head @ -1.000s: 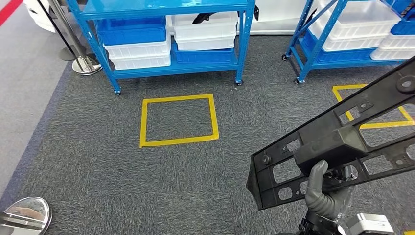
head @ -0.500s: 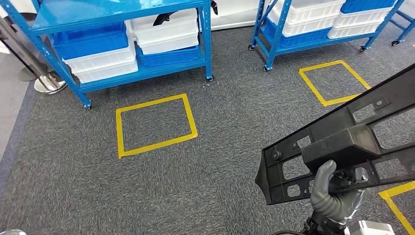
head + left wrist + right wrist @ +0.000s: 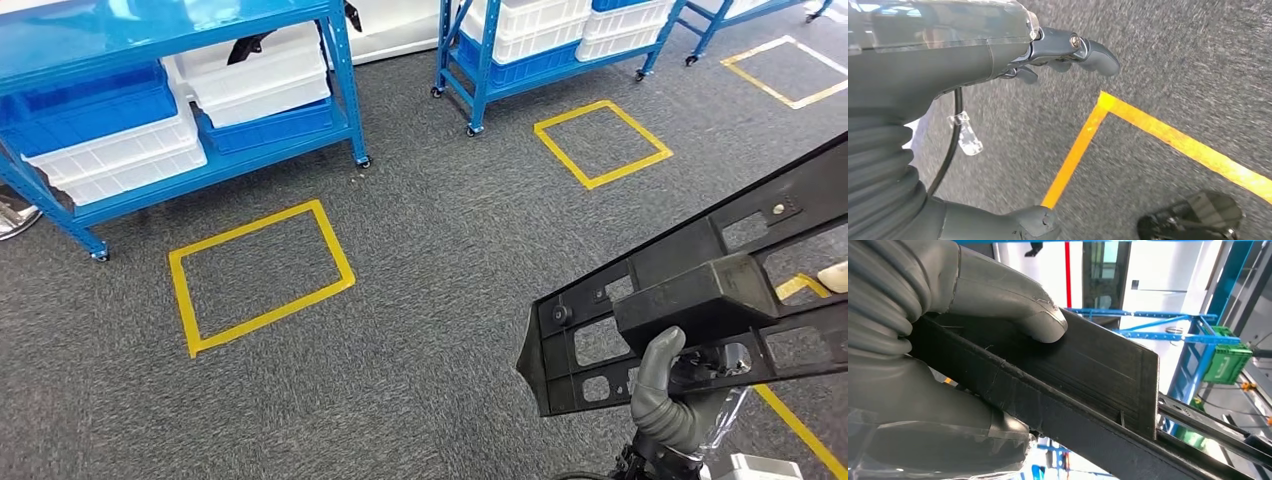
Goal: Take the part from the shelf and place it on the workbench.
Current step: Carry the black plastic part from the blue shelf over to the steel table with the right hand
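1. Left hand (image 3: 1068, 50): hangs over the carpet (image 3: 420, 300) beside a yellow tape line (image 3: 1168, 135); fingers apart, holding nothing.
2. Shelf (image 3: 150, 90): blue, at the far-left edge of the carpet, stocked with white and blue bins (image 3: 250, 75). The part is already off it.
3. Part (image 3: 700, 290): long black frame with cut-outs, carried above the carpet's near-right area.
4. Axis: long axis runs diagonally, near end low toward the carpet's middle, far end rising past the right edge.
5. Right hand (image 3: 675, 400): grips the part from beneath, thumb (image 3: 1033, 315) pressed on its flat face.
6. Progress: pickup done, judging by the carry; no workbench in sight, so transport and placement remain.
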{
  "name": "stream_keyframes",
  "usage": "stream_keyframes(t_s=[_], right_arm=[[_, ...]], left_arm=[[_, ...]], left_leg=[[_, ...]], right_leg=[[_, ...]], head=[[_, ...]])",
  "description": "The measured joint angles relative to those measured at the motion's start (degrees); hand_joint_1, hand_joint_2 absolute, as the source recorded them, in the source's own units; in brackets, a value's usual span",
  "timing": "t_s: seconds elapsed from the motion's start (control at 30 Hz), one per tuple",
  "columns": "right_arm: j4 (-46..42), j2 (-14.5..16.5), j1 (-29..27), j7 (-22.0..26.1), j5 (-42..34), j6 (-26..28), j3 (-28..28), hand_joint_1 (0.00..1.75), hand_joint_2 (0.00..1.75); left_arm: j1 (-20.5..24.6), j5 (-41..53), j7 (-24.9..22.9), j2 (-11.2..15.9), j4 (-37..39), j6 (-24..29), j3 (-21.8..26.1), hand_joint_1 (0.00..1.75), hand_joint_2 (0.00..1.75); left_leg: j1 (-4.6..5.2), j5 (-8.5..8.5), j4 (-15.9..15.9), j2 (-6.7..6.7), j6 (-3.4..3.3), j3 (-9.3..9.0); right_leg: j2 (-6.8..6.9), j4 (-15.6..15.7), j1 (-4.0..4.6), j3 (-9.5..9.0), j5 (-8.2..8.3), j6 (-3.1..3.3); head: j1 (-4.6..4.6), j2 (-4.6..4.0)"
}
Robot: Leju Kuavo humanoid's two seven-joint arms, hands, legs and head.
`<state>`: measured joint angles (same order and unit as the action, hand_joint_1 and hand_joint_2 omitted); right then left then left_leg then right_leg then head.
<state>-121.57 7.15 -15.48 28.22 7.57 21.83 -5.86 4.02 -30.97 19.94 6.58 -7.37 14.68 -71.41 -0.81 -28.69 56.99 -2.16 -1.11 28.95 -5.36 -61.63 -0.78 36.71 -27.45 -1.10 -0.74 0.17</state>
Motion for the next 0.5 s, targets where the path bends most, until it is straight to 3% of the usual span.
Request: stream_keyframes(t_s=[0.07,0.1,0.13,0.17,0.2,0.27,0.33,0.4,0.43,0.5], right_arm=[[0.0,0.0,0.2,0.0,0.0,-0.1,0.0,1.75,1.75],[0.0,0.0,0.2,-0.1,-0.1,-0.3,0.0,1.75,1.75],[0.0,0.0,0.2,-0.3,-0.2,-0.5,-0.1,1.75,1.75],[0.1,0.0,0.3,-0.4,-0.5,-0.7,-0.1,1.75,1.75],[0.2,0.0,0.5,-0.7,-0.9,-1.0,-0.1,1.75,1.75],[0.3,0.0,1.1,-1.1,-1.8,-1.5,-0.1,1.75,1.75],[0.4,0.0,1.6,-1.3,-2.3,-1.8,-0.1,1.75,1.75],[0.4,0.0,1.7,-1.4,-2.5,-1.8,-0.1,1.75,1.75],[0.4,-0.1,1.7,-1.4,-2.7,-1.9,-0.1,1.75,1.75],[0.5,-0.1,1.8,-1.4,-3.6,-2.6,-0.1,1.75,1.75]], left_arm=[[-0.2,0.0,0.0,0.0,0.0,0.0,0.0,0.00,1.75],[-0.3,0.1,0.0,0.0,0.0,0.0,-0.1,0.00,1.75],[-0.4,0.1,0.0,0.0,0.0,0.0,-0.1,0.00,1.75],[-0.4,0.2,0.0,0.0,0.0,0.0,-0.2,0.00,1.75],[-0.3,0.2,0.0,0.0,0.0,0.0,-0.3,0.00,1.75],[0.0,0.3,0.0,-0.1,0.0,0.0,-0.4,0.00,1.75],[0.3,0.3,0.0,-0.1,0.0,-0.1,-0.5,0.00,1.75],[0.6,0.3,0.0,-0.1,0.0,-0.1,-0.6,0.00,1.75],[0.7,0.3,0.0,-0.2,0.0,0.0,-0.7,0.00,1.75],[0.8,0.2,0.3,-0.2,0.0,0.1,-0.9,0.00,1.75]], left_leg=[[0.09,0.18,-0.2,1.74,-0.30,0.01],[0.18,0.15,-0.2,2.68,-0.33,0.07],[0.23,0.11,-0.1,3.57,-0.34,0.12],[0.25,0.05,-0.1,4.45,-0.31,0.18],[0.24,-0.03,0.0,5.26,-0.21,0.19],[0.37,-0.31,0.2,6.64,0.18,0.15],[0.63,-0.66,0.4,7.72,0.76,0.04],[0.69,-0.83,0.4,8.73,1.31,-0.26],[0.54,-1.04,0.5,8.61,1.63,-0.35],[0.24,-2.88,2.7,6.40,2.12,0.49]], right_leg=[[3.26,-6.1,0.04,2.84,-3.65,-0.23],[4.04,-9.4,-0.04,4.29,-5.15,-0.37],[4.52,-11.3,-0.12,5.03,-5.74,-0.48],[4.92,-11.4,-0.18,4.79,-5.32,-0.54],[5.44,-9.3,-0.22,3.39,-3.98,-0.53],[7.52,-2.0,-0.10,-1.14,-1.01,-0.27],[8.77,2.5,0.25,-3.56,0.01,0.29],[7.85,2.9,0.52,-3.46,0.03,0.89],[7.24,3.1,0.48,-3.42,0.14,1.20],[6.16,3.4,0.26,-3.43,0.43,1.82]], head=[[-0.24,0.01],[-0.26,0.01],[-0.27,0.01],[-0.28,0.01],[-0.29,0.01],[-0.28,0.00],[-0.15,0.01],[-0.05,0.01],[-0.03,0.01],[0.09,0.00]])
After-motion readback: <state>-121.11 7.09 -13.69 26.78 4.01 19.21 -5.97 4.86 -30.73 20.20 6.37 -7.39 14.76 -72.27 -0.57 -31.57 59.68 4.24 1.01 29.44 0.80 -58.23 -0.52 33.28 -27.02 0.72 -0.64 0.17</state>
